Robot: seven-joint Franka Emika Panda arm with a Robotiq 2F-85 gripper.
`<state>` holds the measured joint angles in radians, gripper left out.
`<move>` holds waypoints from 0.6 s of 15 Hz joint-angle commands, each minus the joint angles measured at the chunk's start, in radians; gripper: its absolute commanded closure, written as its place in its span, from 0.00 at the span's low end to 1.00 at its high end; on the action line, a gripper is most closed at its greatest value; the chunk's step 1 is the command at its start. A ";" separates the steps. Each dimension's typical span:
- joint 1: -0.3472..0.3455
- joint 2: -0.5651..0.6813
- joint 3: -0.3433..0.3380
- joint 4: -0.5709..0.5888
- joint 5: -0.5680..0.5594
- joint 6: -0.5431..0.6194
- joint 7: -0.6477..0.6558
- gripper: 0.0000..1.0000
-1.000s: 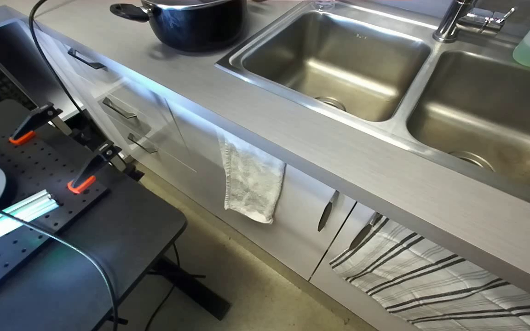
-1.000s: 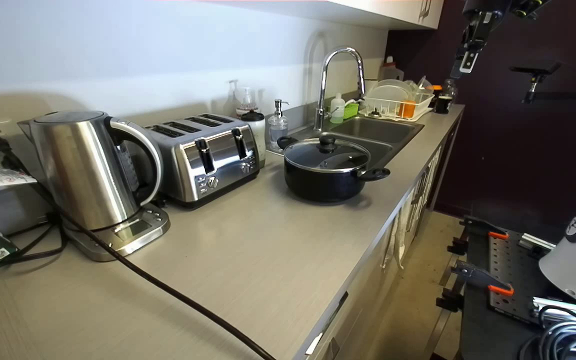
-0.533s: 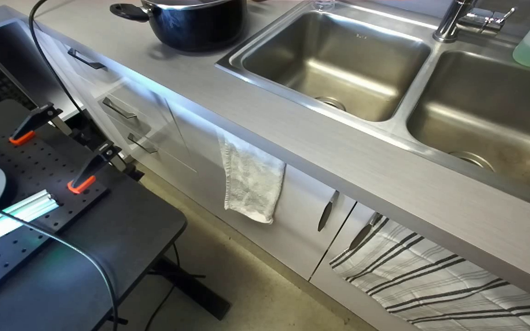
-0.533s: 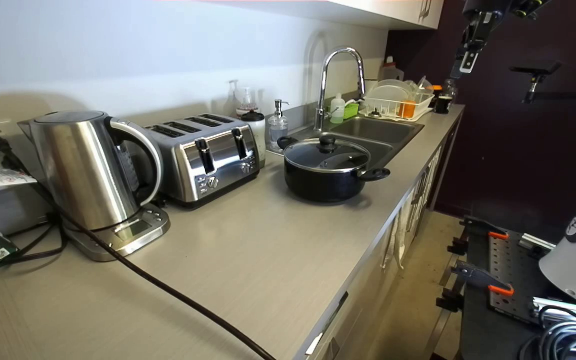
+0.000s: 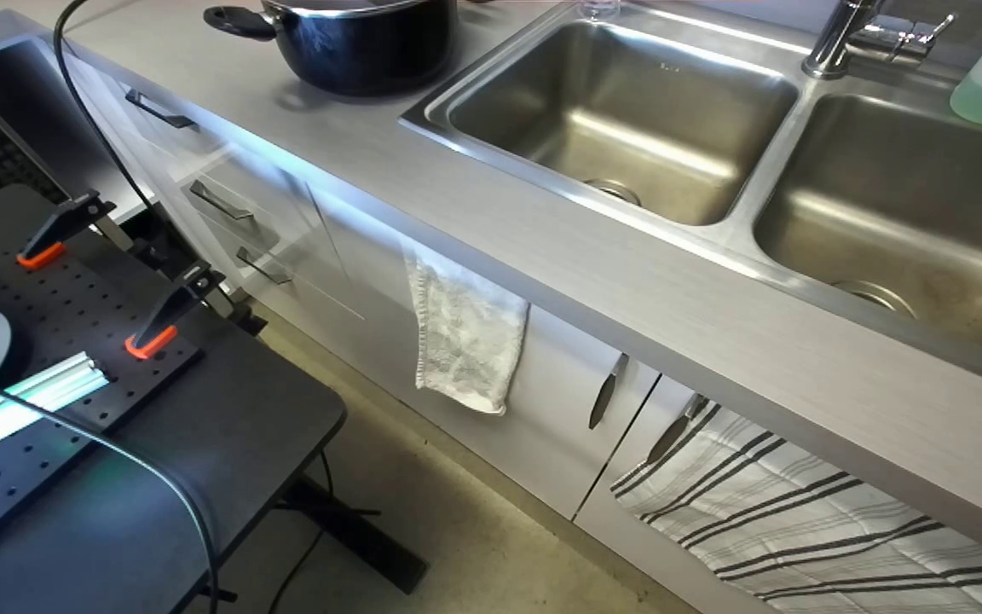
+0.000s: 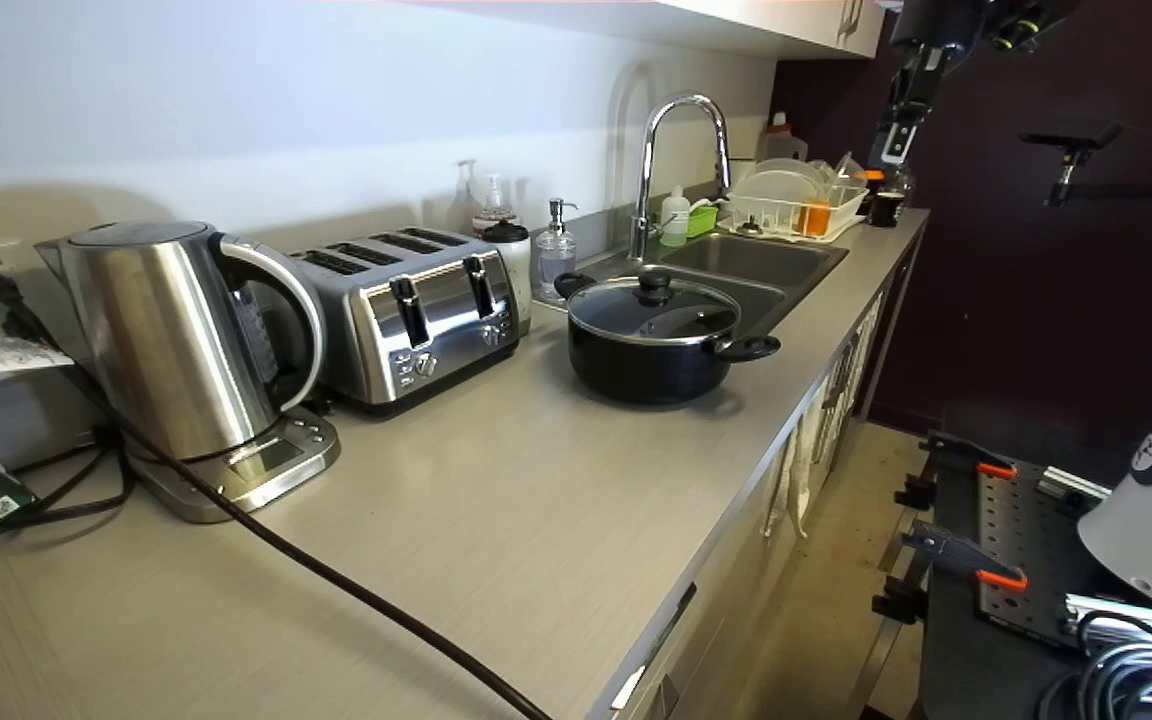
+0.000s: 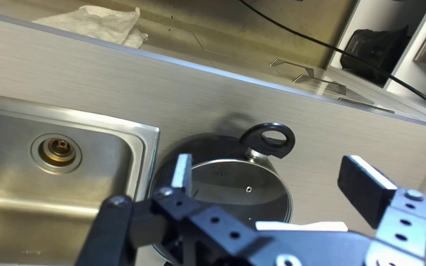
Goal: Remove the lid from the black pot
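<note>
The black pot [image 6: 646, 372] stands upright on the counter beside the sink, and its side also shows at the top edge of an exterior view [image 5: 372, 51]. The glass lid [image 6: 604, 312] with its silvery rim and black knob [image 6: 654, 287] sits on the pot. My gripper [image 6: 888, 148] hangs high at the upper right of that view, apart from the lid. In the wrist view my gripper [image 7: 271, 171] is open with wide-spread fingers [image 7: 362, 188] and nothing between them. The lid [image 7: 250, 201] shows below and behind the left finger, which partly covers it; its knob is hidden there.
The steel sink [image 5: 627, 111] borders the pot, with a tall faucet [image 6: 648, 170] behind. A toaster [image 6: 416, 310], a soap dispenser [image 6: 556, 250] and a kettle [image 6: 156, 340] stand along the wall. A dish rack [image 6: 796, 205] is farther back. A black cable [image 6: 336, 580] crosses the counter.
In an exterior view my gripper has moved left and slightly down, towards the pot's side, in the last half second. The pot and lid have not moved.
</note>
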<state>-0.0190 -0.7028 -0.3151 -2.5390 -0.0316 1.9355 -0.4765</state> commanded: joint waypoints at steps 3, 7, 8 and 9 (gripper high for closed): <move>0.031 0.164 0.049 0.016 0.009 0.172 -0.014 0.00; 0.059 0.292 0.074 0.046 0.026 0.261 -0.026 0.00; 0.063 0.319 0.079 0.054 0.028 0.281 -0.030 0.00; 0.068 0.352 0.085 0.068 0.030 0.304 -0.034 0.00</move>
<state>0.0405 -0.4525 -0.2470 -2.5261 -0.0279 2.1875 -0.4766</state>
